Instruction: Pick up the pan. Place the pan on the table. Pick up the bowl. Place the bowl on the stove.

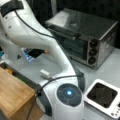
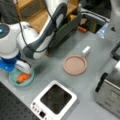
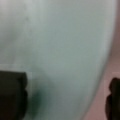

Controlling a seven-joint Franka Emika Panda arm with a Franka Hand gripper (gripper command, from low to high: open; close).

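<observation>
The pinkish-brown pan [image 2: 75, 65] lies flat on the grey table [image 2: 50, 67], its white handle [image 2: 85, 50] pointing to a front view's top right; only that handle [image 1: 45, 73] shows past the arm elsewhere. The teal bowl [image 2: 21, 79] sits on the table at a front view's left, with something orange [image 2: 22, 77] in it. My gripper [image 2: 23, 72] is lowered onto the bowl. In the wrist view the bowl [image 3: 60, 50] fills the frame and my gripper [image 3: 62, 96] is open, one dark finger [image 3: 12, 95] over the teal, the other finger [image 3: 113, 100] past its rim. The stove [image 2: 55, 100] [image 1: 101, 96] stands bare.
A large silver toaster oven [image 1: 82, 35] stands behind the stove, and its corner [image 2: 110, 90] shows at a front view's right. A light wooden box [image 1: 12, 95] and shelving [image 2: 37, 15] border the table. The white arm [image 1: 50, 50] hides much of the table.
</observation>
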